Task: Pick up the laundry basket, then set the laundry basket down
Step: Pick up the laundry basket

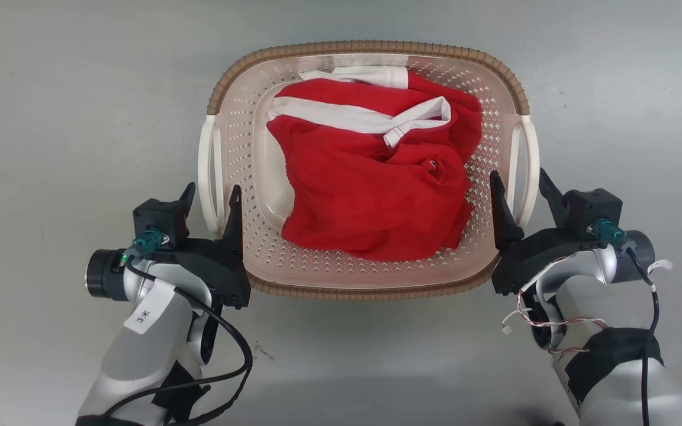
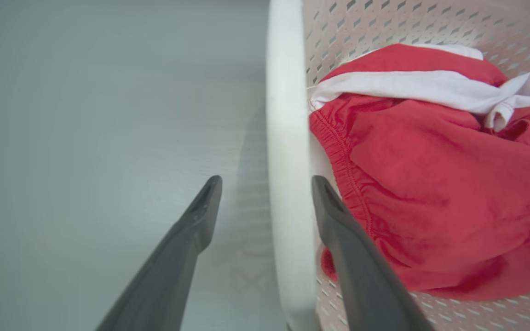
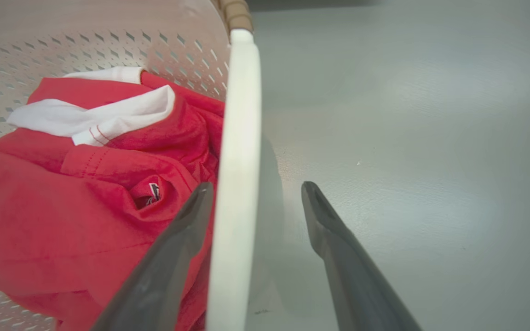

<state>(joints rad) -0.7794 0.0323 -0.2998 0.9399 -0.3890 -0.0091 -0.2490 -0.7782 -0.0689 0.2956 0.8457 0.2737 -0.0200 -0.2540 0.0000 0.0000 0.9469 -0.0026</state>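
The laundry basket [image 1: 370,46], cream with small perforations and a brown woven-look rim, sits on the grey floor in the middle of the head view. My left gripper [image 1: 212,192] is open and straddles the basket's white left loop handle [image 1: 205,160], one finger outside and one inside the wall. In the left wrist view that handle [image 2: 285,115] runs between the spread fingers [image 2: 200,216]. My right gripper [image 1: 518,177] is open too, astride the right loop handle [image 1: 531,154]. The right wrist view has this handle [image 3: 242,115] close to the inner finger [image 3: 187,225].
A crumpled red garment with white trim [image 1: 370,195] lies inside the basket, close to both inner fingers. Bare grey floor [image 1: 51,118] surrounds the basket on all sides.
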